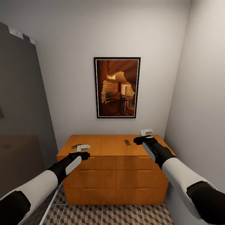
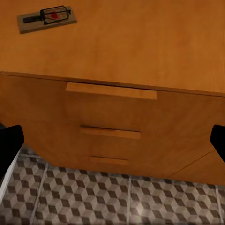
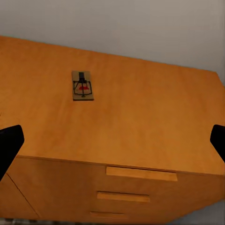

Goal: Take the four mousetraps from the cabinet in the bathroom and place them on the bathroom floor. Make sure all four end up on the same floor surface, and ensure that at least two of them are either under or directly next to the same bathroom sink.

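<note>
A pale wall (image 1: 78, 47) was seen across the top of the head view, with a framed picture (image 1: 117, 87) hung in the middle of the frame. Below it, in the lower middle, the wide orange-brown cabinet (image 1: 115, 175) was seen, with bar handles on its drawers. A strip of the bathroom floor (image 1: 106, 215), with its cube pattern, was shown along the bottom edge.

Two arms were held out over the cabinet. The left gripper (image 1: 83, 147) was seen at the lower left, and the right gripper (image 1: 146, 132) at the lower right. In each wrist view, dark finger tips were seen at both side edges, far apart, so both sets of jaws were spread open and nothing was held.

One mousetrap (image 1: 127, 142) was lying flat on the cabinet top, near the middle. Another mousetrap (image 2: 47, 18) was seen in the upper left of the left wrist view, near the top's left end.

Only two of the four traps were left on the cabinet top, so the picking step seemed to be partway done. Next, a gripper probably needed to be lowered over a trap and closed on it.
</note>
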Robot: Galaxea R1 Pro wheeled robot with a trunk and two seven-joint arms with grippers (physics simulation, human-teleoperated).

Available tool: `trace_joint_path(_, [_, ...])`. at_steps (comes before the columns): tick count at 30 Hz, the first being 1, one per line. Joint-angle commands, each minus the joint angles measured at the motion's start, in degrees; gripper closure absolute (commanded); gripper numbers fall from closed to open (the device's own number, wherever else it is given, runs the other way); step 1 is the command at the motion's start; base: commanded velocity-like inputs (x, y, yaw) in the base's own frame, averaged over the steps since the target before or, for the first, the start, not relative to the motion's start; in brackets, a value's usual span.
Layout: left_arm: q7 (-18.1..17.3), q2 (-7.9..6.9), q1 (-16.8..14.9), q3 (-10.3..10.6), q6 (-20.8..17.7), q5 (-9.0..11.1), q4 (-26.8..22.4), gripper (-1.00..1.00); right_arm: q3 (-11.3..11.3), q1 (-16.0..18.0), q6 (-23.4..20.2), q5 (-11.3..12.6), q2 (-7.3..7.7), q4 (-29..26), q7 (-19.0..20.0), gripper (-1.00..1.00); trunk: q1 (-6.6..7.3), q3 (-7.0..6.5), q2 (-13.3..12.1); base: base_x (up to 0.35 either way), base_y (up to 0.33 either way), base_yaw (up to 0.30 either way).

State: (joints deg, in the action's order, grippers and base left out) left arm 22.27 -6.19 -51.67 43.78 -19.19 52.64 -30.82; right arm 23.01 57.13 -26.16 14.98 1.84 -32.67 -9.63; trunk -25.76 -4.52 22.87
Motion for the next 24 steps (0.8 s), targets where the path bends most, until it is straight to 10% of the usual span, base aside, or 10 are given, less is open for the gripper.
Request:
trace_joint_path(1, [0.42, -0.02, -0.06, 0.53, -0.09, 0.52, 0.08, -1.00, 0.52, 0.06, -0.35, 0.60, 0.07, -0.08, -0.44, -1.00, -0.03, 0.03, 0.05, 0.000, 0.000, 0.000])
trace_joint_path(18, [-2.29, 0.29, -0.10, 0.87, 0.10, 0.46, 1.50, -1.00, 0.89, 0.18, -1.03, 0.47, 0.98, 0.27, -0.05, -1.00, -0.03, 0.03, 0.05, 0.000, 0.000, 0.000])
trace_joint_path(24, [-2.27, 0.30, -0.10, 0.87, -0.10, 0.45, 1.58, -1.00, 0.53, 0.18, -1.16, 0.66, 4.60, 0.60, 3.00, -1.00, -0.03, 0.03, 0.05, 0.036, 0.000, 0.000])
